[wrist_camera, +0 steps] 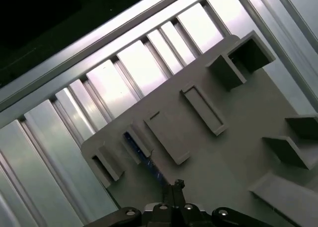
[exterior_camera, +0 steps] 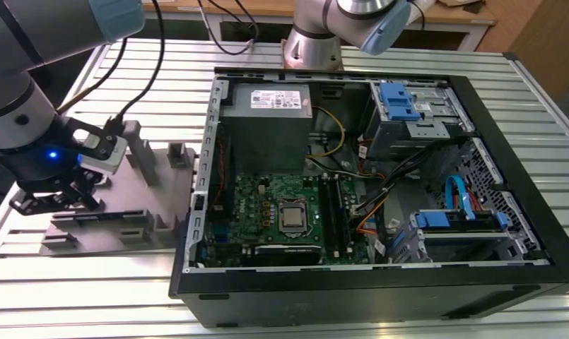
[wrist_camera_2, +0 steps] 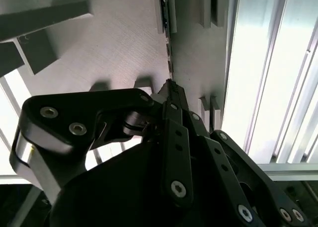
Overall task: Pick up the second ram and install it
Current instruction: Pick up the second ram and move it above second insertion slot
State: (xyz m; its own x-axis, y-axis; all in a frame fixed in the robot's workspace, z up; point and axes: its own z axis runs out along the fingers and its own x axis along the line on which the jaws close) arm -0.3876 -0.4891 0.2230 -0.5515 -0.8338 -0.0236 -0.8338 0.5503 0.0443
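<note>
Gripper [wrist_camera: 176, 186] hangs low over grey tray [wrist_camera: 238, 132] on table [wrist_camera: 49, 152]. Its tip sits at middle of second ram [wrist_camera: 142, 154], a thin blue stick on edge in tray. Gripper's closed.

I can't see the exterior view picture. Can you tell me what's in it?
A robot arm's claw hangs low over a grey tray at the exterior view's left, beside an open computer case with a green motherboard inside.
</note>
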